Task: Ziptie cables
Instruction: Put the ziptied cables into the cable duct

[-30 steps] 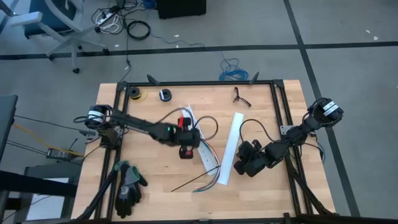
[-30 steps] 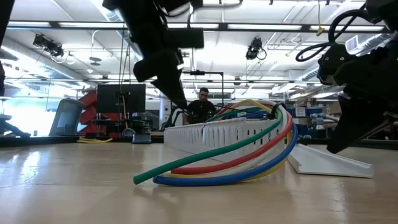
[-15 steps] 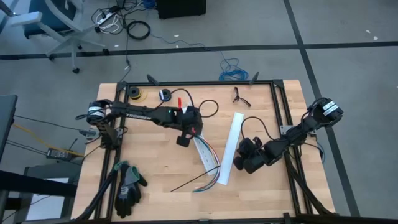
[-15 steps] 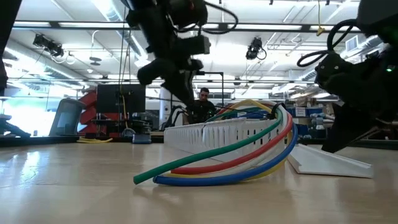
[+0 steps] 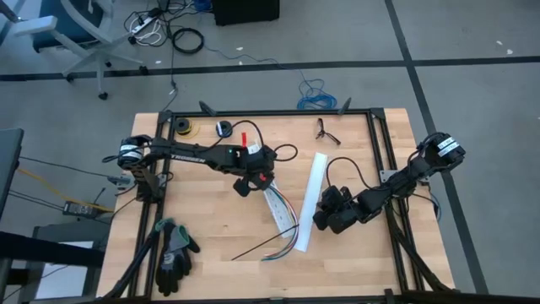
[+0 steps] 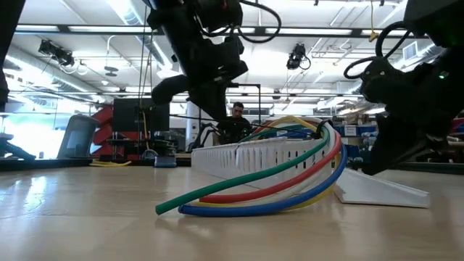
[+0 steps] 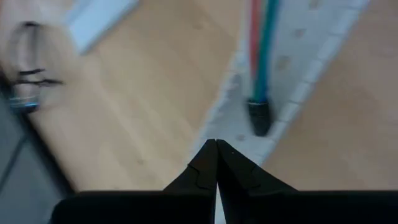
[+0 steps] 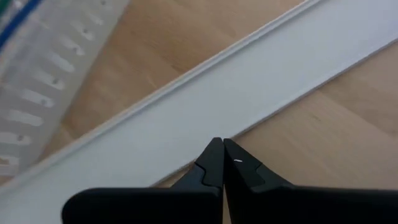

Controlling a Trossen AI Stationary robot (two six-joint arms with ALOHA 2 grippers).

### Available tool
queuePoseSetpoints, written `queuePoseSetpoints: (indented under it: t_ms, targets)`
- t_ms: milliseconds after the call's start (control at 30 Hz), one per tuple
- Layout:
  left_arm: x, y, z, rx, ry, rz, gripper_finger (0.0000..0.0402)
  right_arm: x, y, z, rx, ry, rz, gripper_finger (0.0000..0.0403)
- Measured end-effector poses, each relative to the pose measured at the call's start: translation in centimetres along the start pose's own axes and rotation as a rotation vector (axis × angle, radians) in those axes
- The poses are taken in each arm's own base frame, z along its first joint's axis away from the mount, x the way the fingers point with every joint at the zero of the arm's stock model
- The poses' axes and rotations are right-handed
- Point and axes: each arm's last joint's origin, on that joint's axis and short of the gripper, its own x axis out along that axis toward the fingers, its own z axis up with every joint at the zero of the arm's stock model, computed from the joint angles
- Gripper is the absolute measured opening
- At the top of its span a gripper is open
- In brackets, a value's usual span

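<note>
The cables (image 6: 254, 192), green, red, yellow and blue, lie along a white slotted duct (image 5: 283, 215) in mid-table. Their near ends curve out onto the wood. In the left wrist view a red and a green cable end in a black plug (image 7: 260, 117) on the duct. My left gripper (image 7: 216, 143) is shut, with its tips over the duct's edge near that plug; it also shows in the high view (image 5: 244, 189). My right gripper (image 8: 217, 143) is shut at the edge of a flat white strip (image 5: 319, 173) that lies right of the duct. My left gripper points steeply down at the duct's slotted edge (image 7: 233, 124), but I cannot tell whether its tips touch it. My right gripper slants down at the long edge (image 8: 186, 163) of the flat white strip, and I cannot tell whether it touches there either.
A pair of black gloves (image 5: 173, 249) lies at the near left. A thin dark straight strip (image 5: 253, 252) lies near the cables' ends. Two small rolls (image 5: 181, 127) and a black clip (image 5: 327, 131) sit by the far rail. Bare wood lies between the gloves and the duct.
My left gripper has gone along the duct toward the table's far edge and rolled about its own axis, staying shut. In the last half second it has kept moving. The cables and the duct have not moved.
</note>
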Motion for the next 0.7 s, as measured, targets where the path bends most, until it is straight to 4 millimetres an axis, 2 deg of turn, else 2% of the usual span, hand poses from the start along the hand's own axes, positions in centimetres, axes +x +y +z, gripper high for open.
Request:
queuePoseSetpoints:
  t_ms: [200,467,700]
  targets:
    - [0.0,-0.8,-0.5,-0.008,-0.018,-0.144,0.0028,0.0,0.4,0.1,0.023,-0.015,0.032,0.0000]
    - [0.2,0.0,-1.4,-0.051,-0.011,-0.130,0.0081,0.0,0.6,0.2,0.074,-0.027,0.054,0.0000]
    - [0.3,0.6,-1.1,-0.102,-0.057,-0.080,0.0129,0.0,0.6,0.3,0.089,-0.031,0.056,0.0000]
